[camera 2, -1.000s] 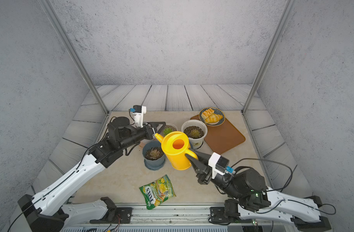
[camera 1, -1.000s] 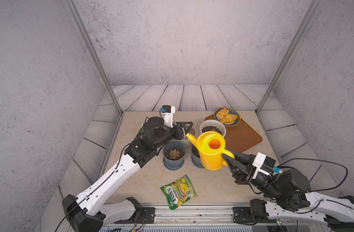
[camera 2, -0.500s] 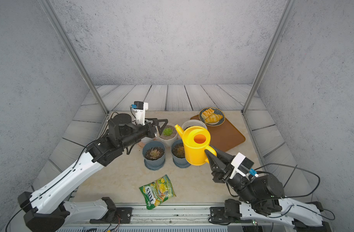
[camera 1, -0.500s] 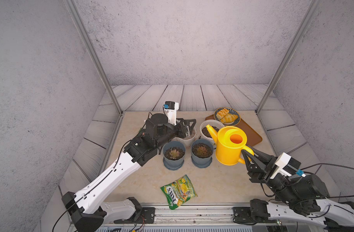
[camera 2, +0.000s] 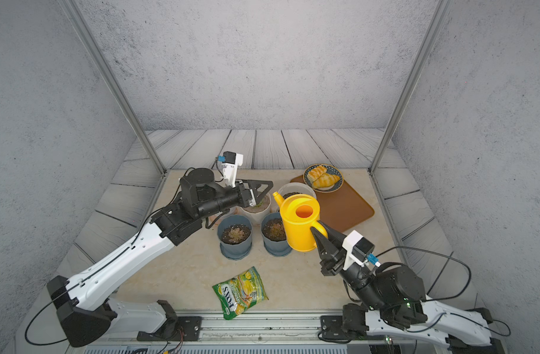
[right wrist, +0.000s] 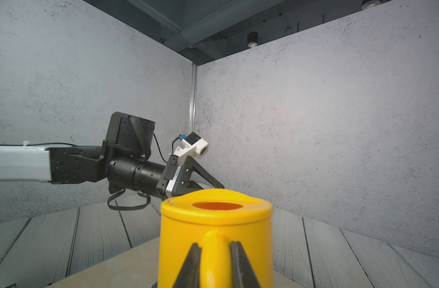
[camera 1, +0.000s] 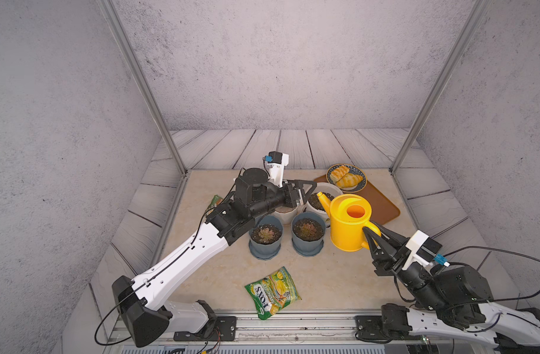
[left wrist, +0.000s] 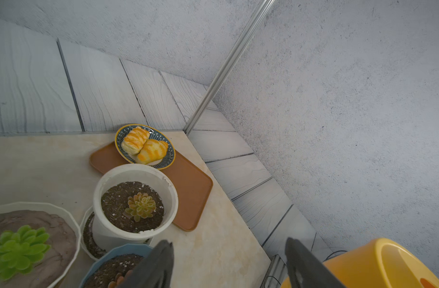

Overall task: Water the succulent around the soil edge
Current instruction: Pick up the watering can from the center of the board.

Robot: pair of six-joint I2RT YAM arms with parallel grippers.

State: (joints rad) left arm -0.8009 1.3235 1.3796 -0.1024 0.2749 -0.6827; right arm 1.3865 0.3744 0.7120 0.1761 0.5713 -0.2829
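A snack packet (camera 1: pixel 273 292) lies nearest on the worktop (camera 1: pixel 219 275). Beyond it two succulents (camera 1: pixel 265 234) stand side by side in blue pots (camera 1: pixel 308 246). Just right of them the right pincer (camera 1: pixel 373 235) pinches the upright yellow watering can (camera 1: pixel 348 226) by its handle. Farther back, the left pincer (camera 1: pixel 311 191) hangs spread and empty above the white pots (camera 1: pixel 327 185).

The watering can (camera 1: pixel 348 233) hides part of the white pot (camera 1: pixel 330 185).
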